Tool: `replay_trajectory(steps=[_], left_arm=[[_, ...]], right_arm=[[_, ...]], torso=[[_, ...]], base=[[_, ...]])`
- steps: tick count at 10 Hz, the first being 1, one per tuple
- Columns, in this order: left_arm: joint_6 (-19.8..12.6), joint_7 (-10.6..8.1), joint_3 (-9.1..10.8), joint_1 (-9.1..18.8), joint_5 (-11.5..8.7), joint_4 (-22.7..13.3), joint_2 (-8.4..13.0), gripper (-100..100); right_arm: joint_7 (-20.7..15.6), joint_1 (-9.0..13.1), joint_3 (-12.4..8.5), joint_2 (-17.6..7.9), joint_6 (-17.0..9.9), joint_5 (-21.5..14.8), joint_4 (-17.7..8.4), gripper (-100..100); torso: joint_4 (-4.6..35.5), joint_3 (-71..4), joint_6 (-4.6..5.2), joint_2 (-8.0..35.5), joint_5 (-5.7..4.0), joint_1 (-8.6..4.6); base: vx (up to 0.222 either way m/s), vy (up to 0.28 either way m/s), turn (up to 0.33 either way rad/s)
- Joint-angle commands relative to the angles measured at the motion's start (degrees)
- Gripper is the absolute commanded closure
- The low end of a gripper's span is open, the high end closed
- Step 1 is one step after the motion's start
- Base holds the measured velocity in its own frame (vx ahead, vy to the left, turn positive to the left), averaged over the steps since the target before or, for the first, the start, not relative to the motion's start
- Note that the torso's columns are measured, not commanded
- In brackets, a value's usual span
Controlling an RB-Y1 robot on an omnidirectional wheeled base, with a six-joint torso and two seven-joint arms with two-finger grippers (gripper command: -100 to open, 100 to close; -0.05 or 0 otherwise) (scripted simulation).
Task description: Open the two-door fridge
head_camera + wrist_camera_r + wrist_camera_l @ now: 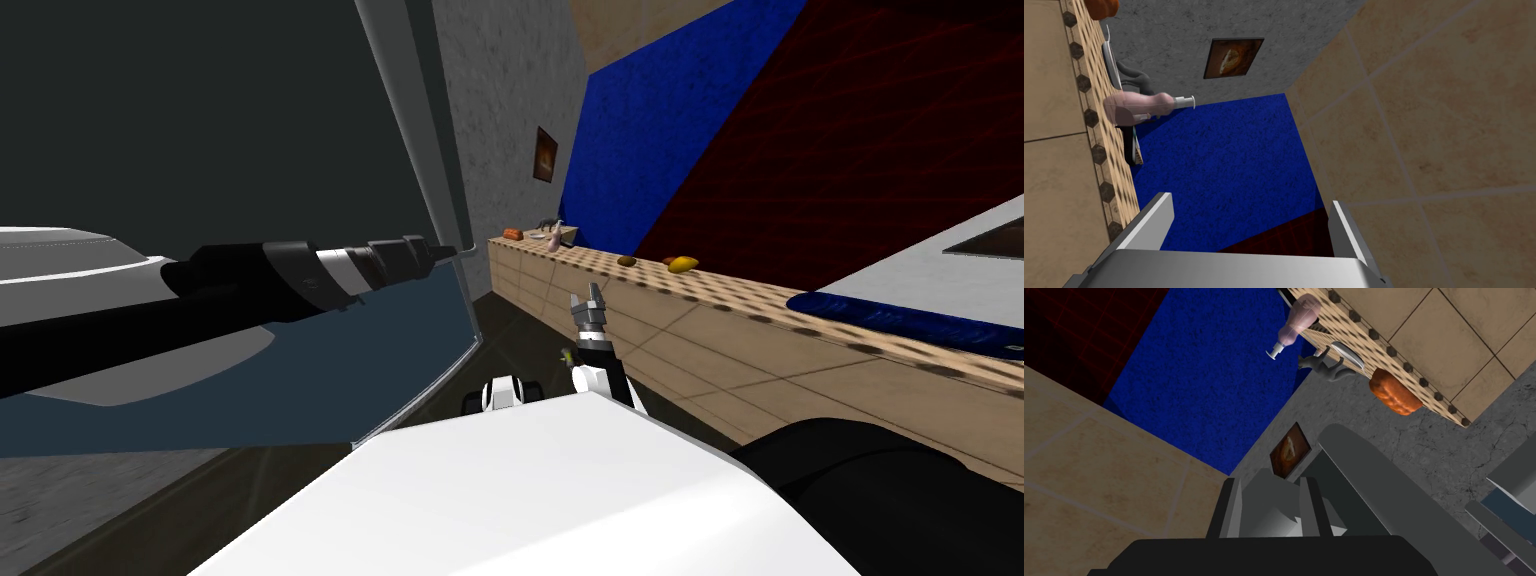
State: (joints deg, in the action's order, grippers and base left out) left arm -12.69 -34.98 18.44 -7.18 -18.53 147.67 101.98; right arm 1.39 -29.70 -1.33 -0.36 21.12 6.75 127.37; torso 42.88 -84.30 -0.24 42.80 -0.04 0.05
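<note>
The left gripper [452, 250] is seen clamped on the light grey handle [1374, 488] of the fridge door [200, 120], with its fingers [1231, 508] pressed against either side of the bar. The dark door is found close at the robot's left. The right gripper [590, 298] is held low in front of the tan tiled counter [700, 320], its fingers [1155, 220] spread wide apart.

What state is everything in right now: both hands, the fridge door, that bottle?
left gripper: shut on the fridge door handle.
right gripper: open, holding nothing.
fridge door: open or closed, cannot tell.
pink bottle: upright on the counter.
</note>
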Motion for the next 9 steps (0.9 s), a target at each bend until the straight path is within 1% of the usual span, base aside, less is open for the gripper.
replay_trajectory(steps=[1, 2, 3, 4, 5, 6, 7, 8, 9], left_arm=[[2.4, 0.18, -0.3, 0.8, -0.1, -0.1, 0.0, 100], [2.4, 0.18, -0.3, 0.8, -0.1, -0.1, 0.0, 100], [3.6, 0.27, -0.45, 1.3, -0.1, -0.2, 0.1, 100], [4.7, 0.36, -0.6, 1.7, -0.1, -0.2, 0.1, 100], [4.7, 0.36, -0.6, 1.7, -0.1, -0.2, 0.1, 100], [4.7, 0.36, -0.6, 1.7, -0.1, -0.2, 0.1, 100], [4.7, 0.36, -0.6, 1.7, -0.1, -0.2, 0.1, 100], [5.9, 0.44, -0.75, 2.1, -0.2, -0.3, 0.1, 100], [5.9, 0.44, -0.75, 1.7, -0.2, -0.3, 0.1, 100]], right_arm=[[0.0, 0.0, 0.0, 0.0, 0.0, 0.0, 0.0, 0], [0.0, 0.0, 0.0, 0.0, 0.0, 0.0, 0.0, 0], [0.0, 0.0, 0.0, 0.0, 0.0, 0.0, 0.0, 0], [0.0, 0.0, 0.0, 0.0, 0.0, 0.0, 0.0, 0], [0.0, 0.0, 0.0, 0.0, 0.0, 0.0, 0.0, 0], [0.0, 0.0, 0.0, 0.0, 0.0, 0.0, 0.0, 0], [0.0, 0.0, 0.0, 0.0, 0.0, 0.0, 0.0, 0], [0.0, 0.0, 0.0, 0.0, 0.0, 0.0, 0.0, 0], [0.0, 0.0, 0.0, 0.0, 0.0, 0.0, 0.0, 0]], torso=[[-0.2, -0.1, 0.18, 0.0, 0.0, 0.06], [-0.2, 0.2, 0.25, 0.2, 0.01, 0.03], [-0.1, 0.1, 0.02, 0.1, 0.09, 0.14], [-0.1, 0.1, 0.05, 0.1, 0.09, 0.15], [0.0, 0.1, 0.11, 0.2, 0.08, 0.23], [0.0, 0.1, 0.0, 0.2, 0.11, 0.25], [0.0, -0.1, -0.1, -0.1, 0.15, 0.35], [0.0, -0.2, -0.1, -0.2, 0.18, 0.42], [0.0, 0.0, 0.01, 0.2, 0.2, 0.51]], base=[[-0.27, 0.094, -0.23], [-0.24, 0.081, -0.099], [-0.219, 0.042, -0.083], [-0.263, 0.084, -0.169], [-0.221, 0.076, -0.099], [-0.103, 0.033, -0.017], [-0.017, 0.008, 0.026], [-0.085, 0.037, -0.093], [-0.125, 0.035, -0.087]])
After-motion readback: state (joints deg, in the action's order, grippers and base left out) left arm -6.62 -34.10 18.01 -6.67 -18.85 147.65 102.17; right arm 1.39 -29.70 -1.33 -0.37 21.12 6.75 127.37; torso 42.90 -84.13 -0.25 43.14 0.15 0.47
